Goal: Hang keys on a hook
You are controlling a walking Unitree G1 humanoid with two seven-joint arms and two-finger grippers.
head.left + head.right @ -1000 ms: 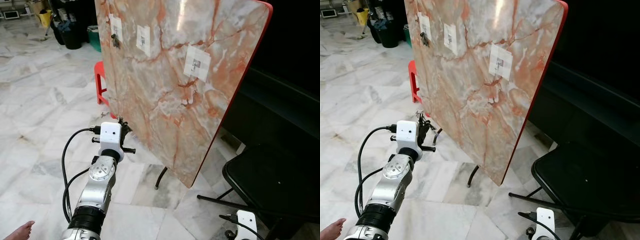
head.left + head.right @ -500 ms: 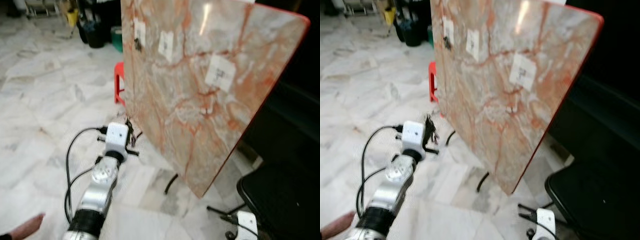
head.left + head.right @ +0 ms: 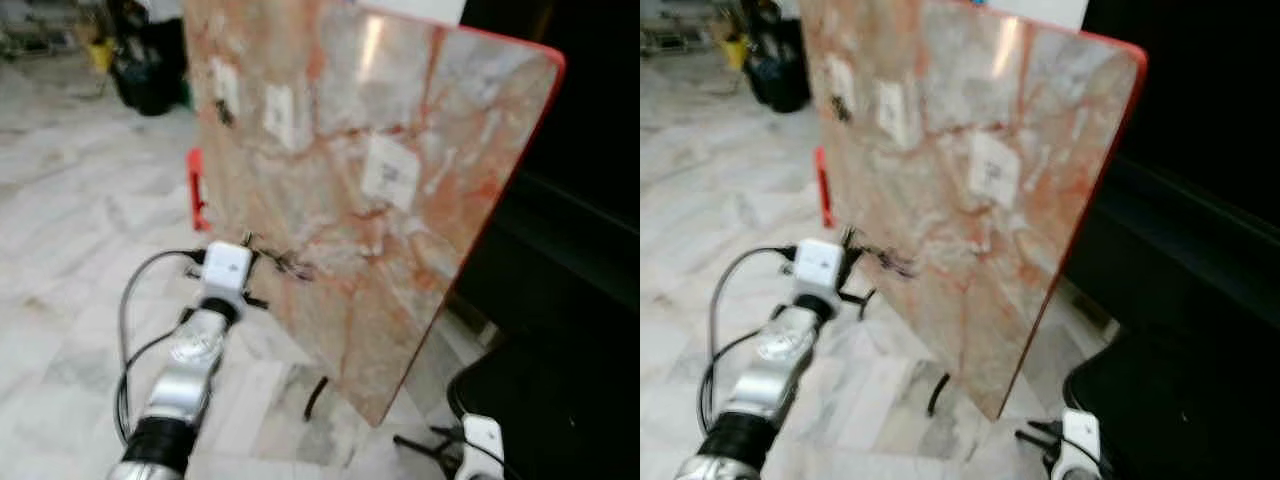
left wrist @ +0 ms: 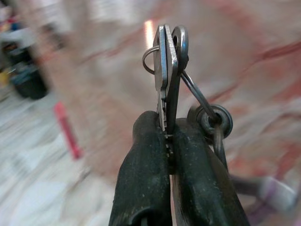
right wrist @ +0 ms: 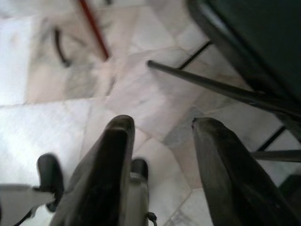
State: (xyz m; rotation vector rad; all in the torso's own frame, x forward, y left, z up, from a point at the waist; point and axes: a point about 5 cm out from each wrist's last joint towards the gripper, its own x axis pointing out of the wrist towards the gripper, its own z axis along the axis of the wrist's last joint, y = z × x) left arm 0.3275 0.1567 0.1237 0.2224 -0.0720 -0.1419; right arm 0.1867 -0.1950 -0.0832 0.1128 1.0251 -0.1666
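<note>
Fingers of left gripper [image 4: 169, 136] pinched tight on keys [image 4: 165, 70], ring and loop dangling beside them. Left gripper raised just in front of tilted marble board [image 3: 400, 120], keys [image 3: 285, 264] near its lower half. Right gripper [image 5: 162, 155] hangs low over floor [image 5: 56, 113], fingers spread apart, near black chair [image 3: 545, 400]. Hooks on white tags [image 3: 388, 173] higher up board.

1. Both head views are smeared, so the white patches [image 3: 388, 172] on the marble board [image 3: 340, 200] are just pale squares; can't make out any hooks on them.
2. The keys [image 4: 165, 70] have their lower ends buried between the left gripper [image 4: 168, 136] fingers.
3. The black chair [image 5: 244, 42] is cut off by the frame edge.
4. The far clutter is mush.
</note>
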